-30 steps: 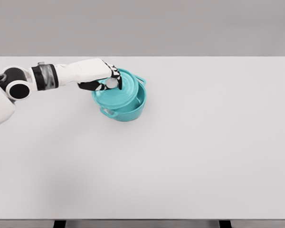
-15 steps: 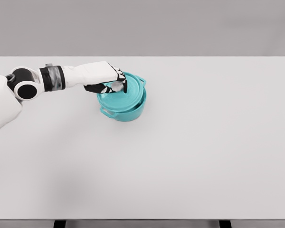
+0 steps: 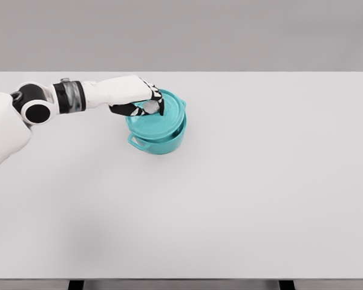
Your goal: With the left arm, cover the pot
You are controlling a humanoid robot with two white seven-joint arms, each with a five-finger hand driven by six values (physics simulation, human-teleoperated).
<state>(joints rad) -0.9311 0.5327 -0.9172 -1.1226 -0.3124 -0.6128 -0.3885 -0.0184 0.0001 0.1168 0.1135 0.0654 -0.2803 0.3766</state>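
Note:
A teal pot (image 3: pixel 163 140) with two side handles stands on the white table, left of the middle and toward the back. Its teal lid (image 3: pixel 166 115) lies over the pot's mouth, nearly level. My left hand (image 3: pixel 146 104) reaches in from the left and is shut on the lid's silver knob (image 3: pixel 151 107). The pot's inside is hidden by the lid. My right arm does not show.
The white table (image 3: pixel 242 193) spreads wide to the right of and in front of the pot, with its back edge a little behind the pot. Nothing else stands on it.
The lid hung tilted and offset to the left with the pot's inside showing. It has moved right and come down level over the pot, the hand still holding the knob.

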